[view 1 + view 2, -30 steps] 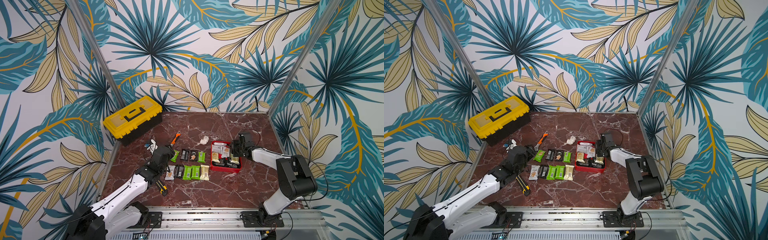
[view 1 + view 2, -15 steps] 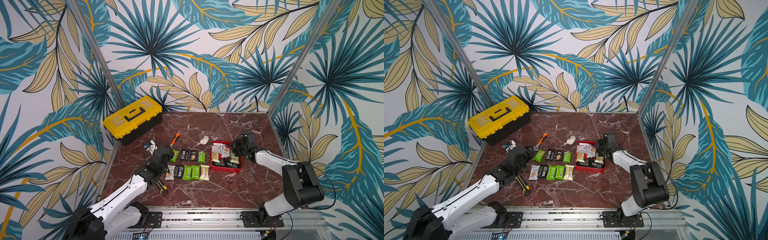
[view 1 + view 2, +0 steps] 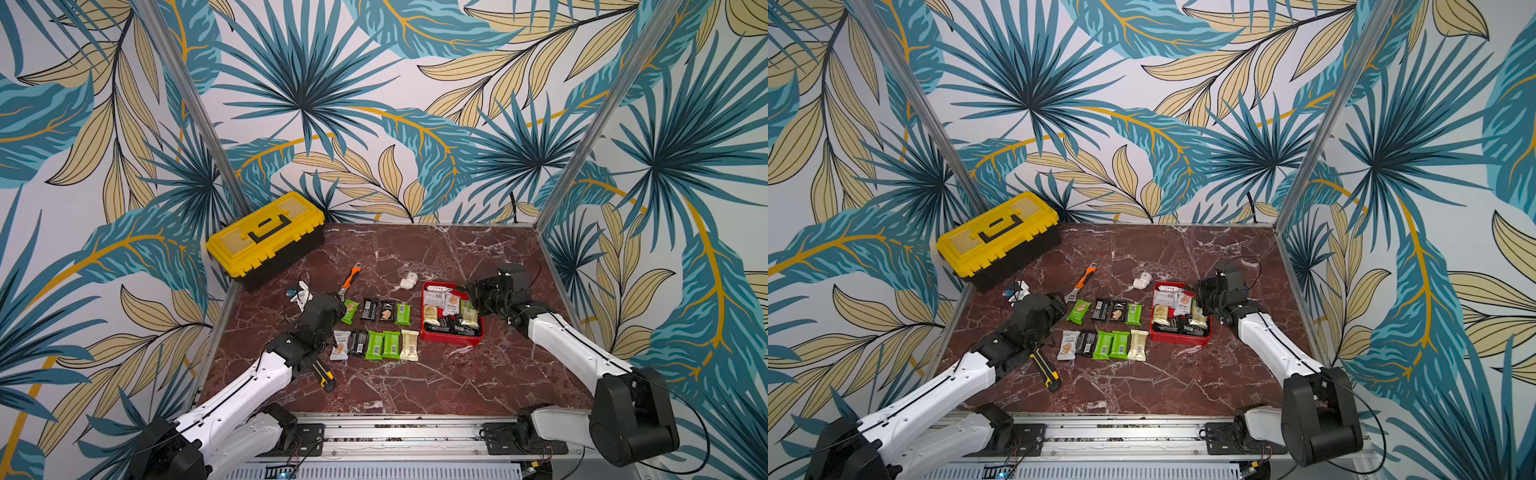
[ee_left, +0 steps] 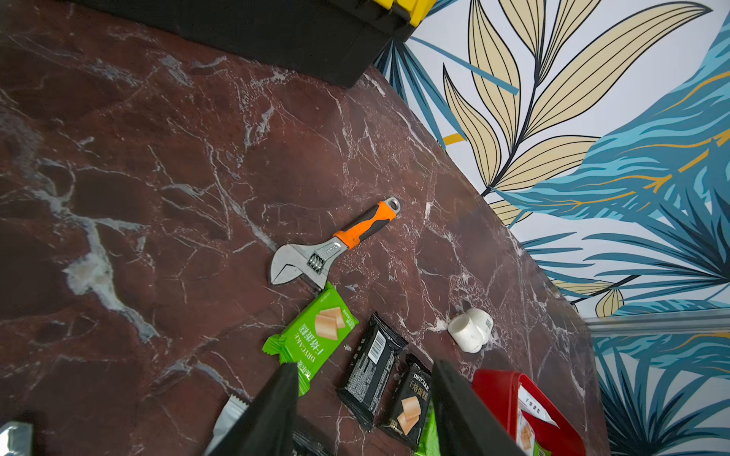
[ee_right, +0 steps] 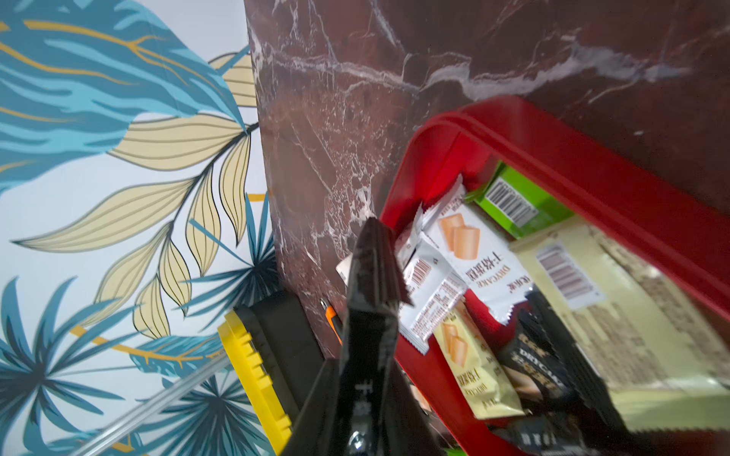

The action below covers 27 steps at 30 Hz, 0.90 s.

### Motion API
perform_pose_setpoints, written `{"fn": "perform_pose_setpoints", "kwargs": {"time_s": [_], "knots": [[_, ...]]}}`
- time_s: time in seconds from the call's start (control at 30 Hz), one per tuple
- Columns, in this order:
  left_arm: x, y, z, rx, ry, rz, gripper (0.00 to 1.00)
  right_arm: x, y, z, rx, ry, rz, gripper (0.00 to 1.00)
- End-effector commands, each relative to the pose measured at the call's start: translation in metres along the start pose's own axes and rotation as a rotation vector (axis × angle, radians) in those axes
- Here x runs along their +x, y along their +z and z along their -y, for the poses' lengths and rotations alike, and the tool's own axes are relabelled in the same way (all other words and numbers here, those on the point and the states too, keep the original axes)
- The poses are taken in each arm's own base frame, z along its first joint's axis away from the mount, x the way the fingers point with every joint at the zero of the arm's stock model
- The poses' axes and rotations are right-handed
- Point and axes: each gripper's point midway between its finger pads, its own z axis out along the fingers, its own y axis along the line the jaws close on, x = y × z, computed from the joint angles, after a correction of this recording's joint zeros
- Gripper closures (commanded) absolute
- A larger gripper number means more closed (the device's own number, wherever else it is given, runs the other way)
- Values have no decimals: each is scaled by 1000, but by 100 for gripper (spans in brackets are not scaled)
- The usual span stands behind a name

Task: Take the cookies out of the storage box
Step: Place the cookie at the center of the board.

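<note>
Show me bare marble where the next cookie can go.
Widest: the front strip between the cookie rows and the rail, right of the knife. Also bare: behind the box, toward the back wall. Crowded: between wrench, rows and box.

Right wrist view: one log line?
right hand: shut on black wrapped cookie packet; left hand: open; shallow red plastic box: more cookies inside

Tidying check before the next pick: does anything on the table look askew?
Yes: the green cookie packet ending the far row lies tilted, unlike its straight neighbours, its corner at the adjustable wrench head.
</note>
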Motion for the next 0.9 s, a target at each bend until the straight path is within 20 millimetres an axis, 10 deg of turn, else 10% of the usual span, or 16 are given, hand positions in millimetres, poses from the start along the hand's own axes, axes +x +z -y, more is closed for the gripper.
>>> {"fn": "perform_pose_setpoints", "kwargs": {"time_s": [0.0,0.6,0.87], "knots": [[-2,3,10,14,38,-11,42,21,-19,20,93,-167,-106,79],[22,27,47,89,91,-150,42,156,-60,71,90,-725,-475,81],[24,25,45,79,120,-167,42,165,-38,128,146,-752,-511,81]]}}
